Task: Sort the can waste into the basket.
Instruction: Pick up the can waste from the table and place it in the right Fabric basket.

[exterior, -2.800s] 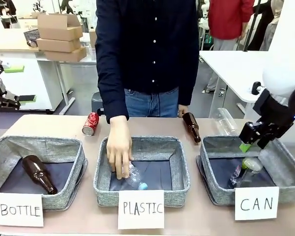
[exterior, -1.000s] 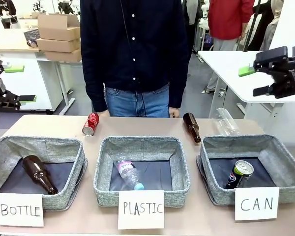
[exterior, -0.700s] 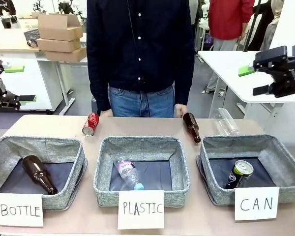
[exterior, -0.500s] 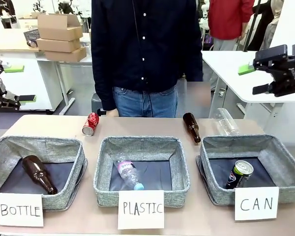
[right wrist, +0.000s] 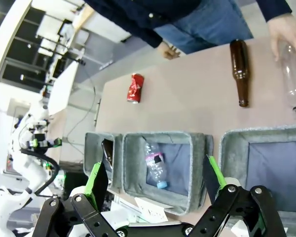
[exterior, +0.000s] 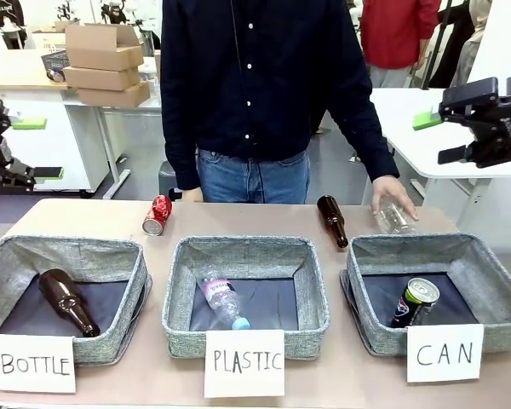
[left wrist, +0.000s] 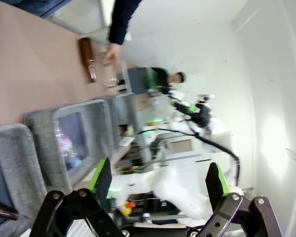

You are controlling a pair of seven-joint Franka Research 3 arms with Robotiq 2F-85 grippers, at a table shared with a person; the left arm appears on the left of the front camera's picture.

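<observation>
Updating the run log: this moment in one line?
black can in CAN bin | red can on table | right gripper raised, jaws open | hand on clear bottle

The person's hand (exterior: pixel 394 194) is now reaching down onto the clear plastic bottle (exterior: pixel 395 217) lying just behind the grey fabric basket (exterior: pixel 409 251) signed "CAN". The other hand has left the grey bin signed "PLASTIC" (exterior: pixel 247 247) to that basket's left. The right gripper (exterior: pixel 439 139), earlier low over the basket, is now hanging high above its right side, jaws parted. The black drink can (exterior: pixel 415 301) with silver top is leaning free inside the basket.
</observation>
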